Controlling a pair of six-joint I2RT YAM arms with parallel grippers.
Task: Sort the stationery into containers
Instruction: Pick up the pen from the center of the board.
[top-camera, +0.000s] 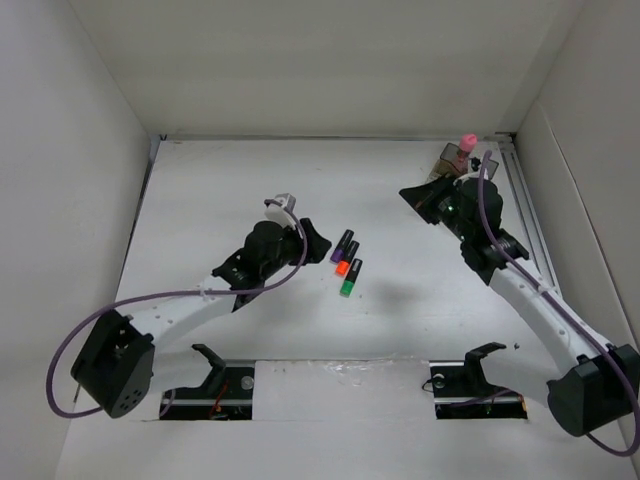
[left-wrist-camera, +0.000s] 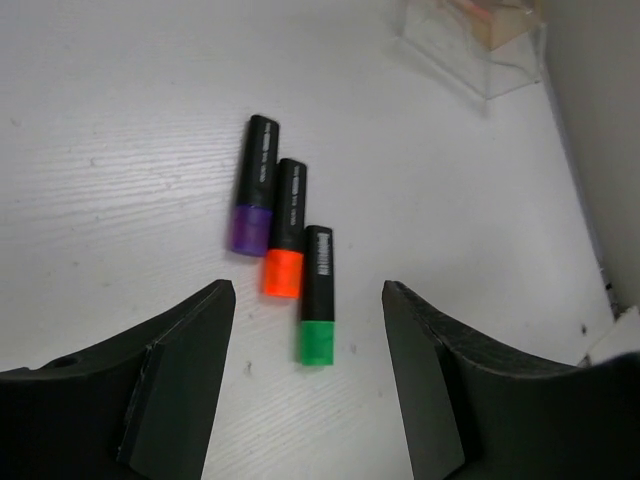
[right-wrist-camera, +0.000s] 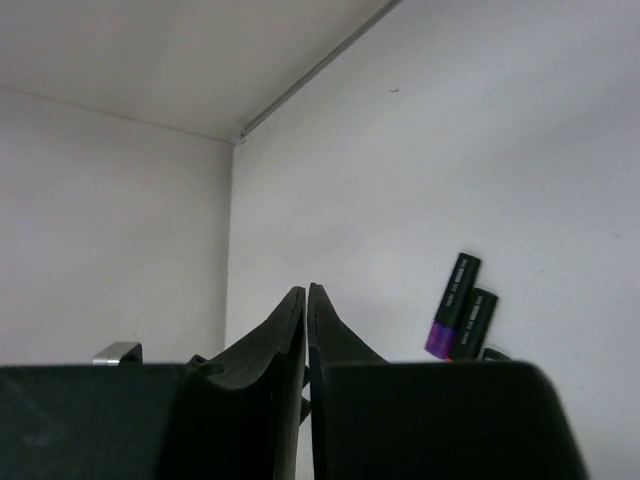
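Observation:
Three short black markers lie side by side mid-table: purple-tipped (top-camera: 342, 246), orange-tipped (top-camera: 346, 260) and green-tipped (top-camera: 350, 279). My left gripper (top-camera: 317, 240) is open and empty just left of them. In the left wrist view the purple (left-wrist-camera: 256, 185), orange (left-wrist-camera: 286, 228) and green (left-wrist-camera: 318, 293) markers lie ahead, the green tip between the open left gripper (left-wrist-camera: 308, 292) fingertips. My right gripper (top-camera: 408, 192) is shut and empty, raised near the smoky-brown organiser (top-camera: 455, 158) at the back right. A pink-capped bottle (top-camera: 467, 141) stands in it. Markers and organiser are in view.
White walls enclose the table on three sides. A metal rail (top-camera: 525, 215) runs along the right edge. The right wrist view shows the shut right gripper (right-wrist-camera: 306, 292), the purple marker (right-wrist-camera: 452, 305) and a wall corner. The organiser's edge (left-wrist-camera: 470, 60) shows at top right.

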